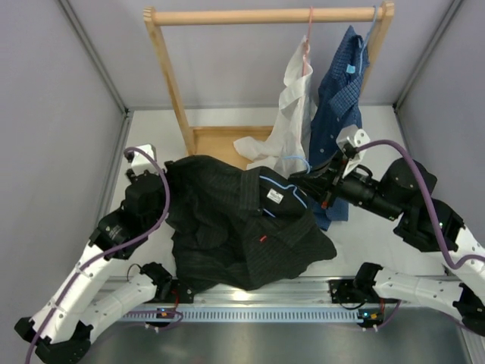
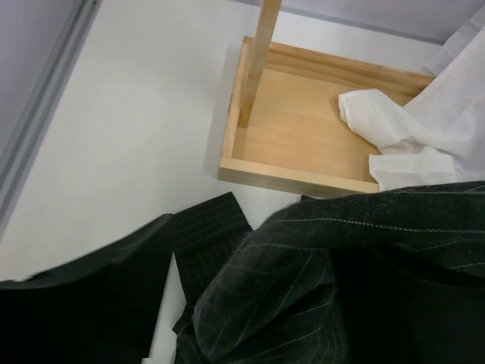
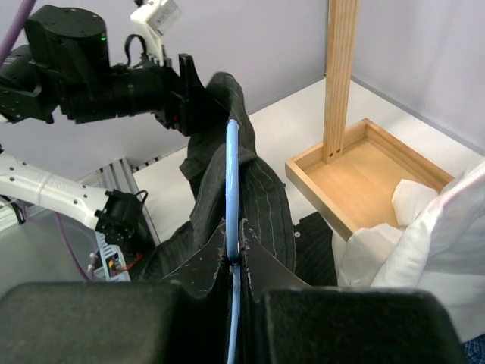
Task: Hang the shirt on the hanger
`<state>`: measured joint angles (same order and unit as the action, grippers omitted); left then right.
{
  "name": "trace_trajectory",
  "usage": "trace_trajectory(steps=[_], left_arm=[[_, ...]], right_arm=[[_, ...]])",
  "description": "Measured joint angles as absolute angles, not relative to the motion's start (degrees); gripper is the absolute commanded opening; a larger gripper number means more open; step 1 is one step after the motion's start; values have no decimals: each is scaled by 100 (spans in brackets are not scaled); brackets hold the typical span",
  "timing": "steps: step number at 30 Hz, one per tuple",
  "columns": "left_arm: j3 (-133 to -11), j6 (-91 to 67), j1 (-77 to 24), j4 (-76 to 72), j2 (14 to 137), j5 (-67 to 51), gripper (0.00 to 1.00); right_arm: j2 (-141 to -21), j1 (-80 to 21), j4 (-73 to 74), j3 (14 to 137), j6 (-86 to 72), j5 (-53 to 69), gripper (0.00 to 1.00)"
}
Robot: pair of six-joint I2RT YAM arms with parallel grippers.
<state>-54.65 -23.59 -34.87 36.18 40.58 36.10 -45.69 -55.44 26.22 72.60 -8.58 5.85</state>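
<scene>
The black pinstriped shirt is spread between my two grippers, its lower part resting on the table. Its white neck label and red chest mark face up. The light-blue hanger sits inside the collar, its hook toward the rack. My right gripper is shut on the hanger wire, which runs up into the shirt. My left gripper is open at the shirt's far shoulder and also shows in the right wrist view. In the left wrist view the shirt lies between my open fingertips.
The wooden rack's tray base stands just behind the shirt and shows in the wrist views. A white shirt on a pink hanger and a blue dotted shirt hang from the rail.
</scene>
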Motion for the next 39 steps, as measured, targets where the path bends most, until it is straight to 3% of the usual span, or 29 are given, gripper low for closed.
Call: trace_trajectory(steps=[1, 5, 10, 14, 19, 24, 32, 34, 39], left_arm=[[-5520, -2346, -3483, 3695, 4018, 3651, 98], [-6036, -2073, -3459, 3942, 3859, 3629, 98], [-7089, -1597, -3454, 3859, 3754, 2628, 98], [-7686, -845, -3444, 3411, 3885, 585, 98], [-8281, 410, -3450, 3218, 4991, -2698, 97], [-8294, 1007, -3448, 3339, 5911, -4375, 98], [-8259, 1041, -3454, 3363, 6368, -6073, 74], [-8119, 1041, -3454, 3350, 6392, -6254, 60], [-7900, 1057, -3454, 3382, 6431, -6517, 50]], right_arm=[[-4654, -5544, 2617, 7336, -858, 587, 0], [-4993, -5542, 2624, 7631, -858, 650, 0], [-5186, -5542, 2661, 7850, -864, 674, 0], [-5218, -5542, 2733, 7929, -858, 766, 0], [-5253, -5537, 3000, 8138, -701, 1439, 0], [-5089, -5537, 3251, 8132, -517, 1848, 0], [-4897, -5537, 3393, 8125, -360, 2169, 0], [-4921, -5537, 3398, 8128, -344, 2228, 0], [-5059, -5537, 3402, 8128, -333, 2265, 0]])
